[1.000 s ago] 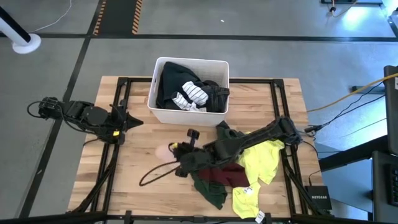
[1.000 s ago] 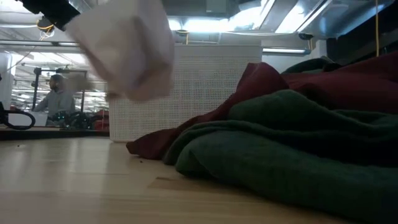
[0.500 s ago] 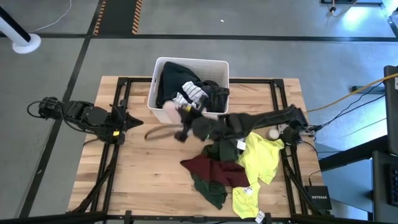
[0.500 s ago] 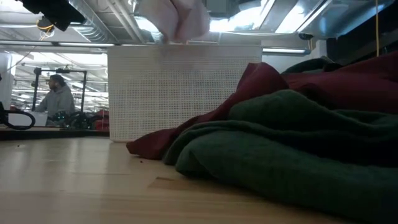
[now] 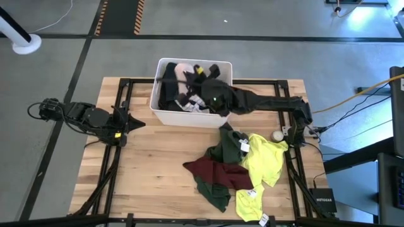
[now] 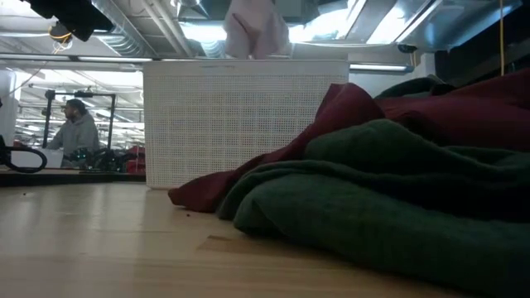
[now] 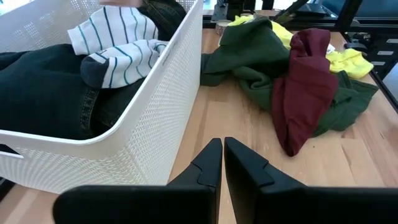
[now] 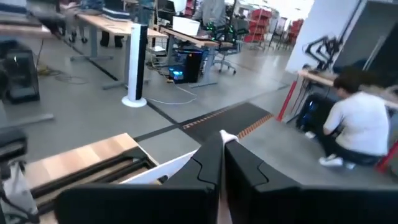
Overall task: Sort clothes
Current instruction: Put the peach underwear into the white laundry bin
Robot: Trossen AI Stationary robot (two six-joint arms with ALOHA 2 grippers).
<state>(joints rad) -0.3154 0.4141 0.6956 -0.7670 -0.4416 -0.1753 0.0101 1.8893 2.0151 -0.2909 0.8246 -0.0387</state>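
A white bin [image 5: 189, 116] at the table's far middle holds black clothes [image 7: 43, 93] and a white striped piece [image 7: 118, 43]. My right gripper [image 5: 192, 70] is over the bin, shut on a pale pink garment [image 5: 182, 68], which shows above the bin's rim in the low view [image 6: 255, 33]. Dark green [image 5: 222, 150], maroon [image 5: 218, 173] and neon yellow [image 5: 265, 161] clothes lie heaped on the table's right half. My left gripper [image 5: 137, 121] waits shut at the left, beside the bin. My right gripper pinches the pale pink garment between its two fingers; a bit of pale cloth [image 8: 223, 133] shows at the shut fingertips. The fingers reach about level from the table's right. The garment hangs below them, lifted clear of the table, over the bin's far part.
A second yellow piece with a white tag [image 5: 249, 202] lies near the front edge. A small pale round object [image 5: 276, 135] sits by the right arm's base. Bare wood is at the table's left front. A person [image 8: 360, 130] crouches on the floor beyond the table.
My right gripper has risen from the table's middle and swung toward the far edge, to above the bin, tipping from pointing down to about level. It stays shut on the pink garment, which has been lifted clear of the table and carried over the bin.
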